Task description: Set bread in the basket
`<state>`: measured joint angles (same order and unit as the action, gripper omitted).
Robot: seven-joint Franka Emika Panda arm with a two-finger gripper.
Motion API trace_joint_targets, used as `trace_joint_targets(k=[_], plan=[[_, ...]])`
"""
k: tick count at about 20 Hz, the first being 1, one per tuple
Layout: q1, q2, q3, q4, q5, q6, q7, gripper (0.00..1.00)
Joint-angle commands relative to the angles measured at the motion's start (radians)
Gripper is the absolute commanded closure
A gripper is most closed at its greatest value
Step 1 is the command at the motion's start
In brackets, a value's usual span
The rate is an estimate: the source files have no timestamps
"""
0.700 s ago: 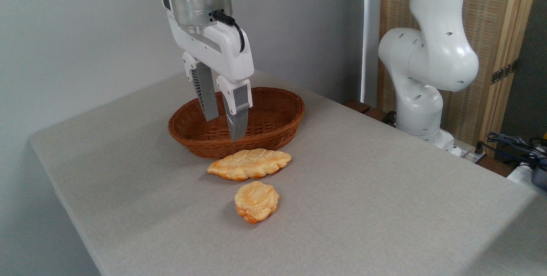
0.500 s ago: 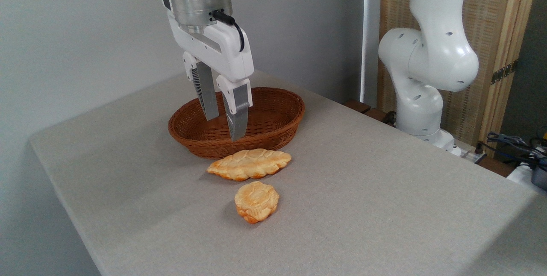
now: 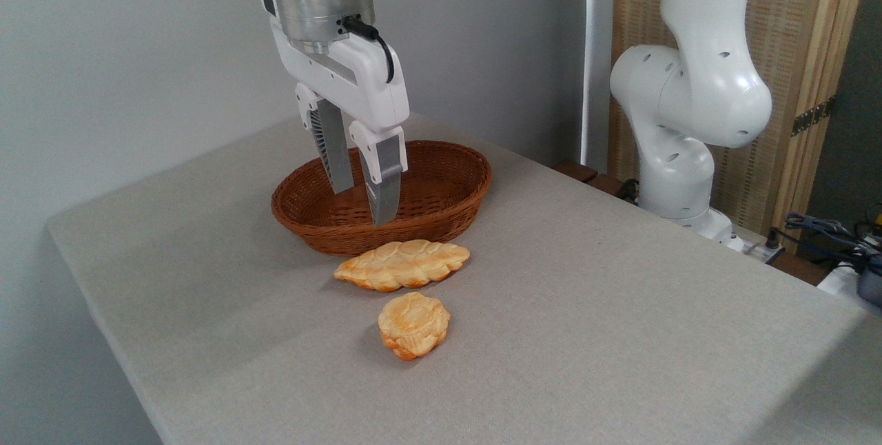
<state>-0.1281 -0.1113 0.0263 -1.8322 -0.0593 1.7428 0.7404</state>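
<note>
Above the basket, jaws apart and empty; bread lies on the near worktop beyond the long loaf: clear that loaf, then straddle the bun squarely.

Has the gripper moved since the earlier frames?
Barely: the gripper has held its place against the basket rim, perhaps lifting a hair. It hangs open and empty above the basket.

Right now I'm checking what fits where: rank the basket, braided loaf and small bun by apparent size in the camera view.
1. basket, largest though farthest from the camera
2. braided loaf
3. small bun, smallest though nearest
</note>
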Motion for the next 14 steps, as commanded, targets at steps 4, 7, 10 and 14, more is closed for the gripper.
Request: trace_joint_targets(k=[4, 7, 10, 14], plan=[[0.005, -0.001, -0.002, 0.019, -0.019, -0.054, 0.013, 0.0], [0.005, -0.001, -0.002, 0.013, -0.017, -0.054, 0.017, 0.0], [0.005, -0.013, 0.0, 0.007, -0.007, -0.054, 0.02, 0.0], [0.012, -0.014, 0.02, -0.087, 0.012, -0.008, 0.075, 0.0]])
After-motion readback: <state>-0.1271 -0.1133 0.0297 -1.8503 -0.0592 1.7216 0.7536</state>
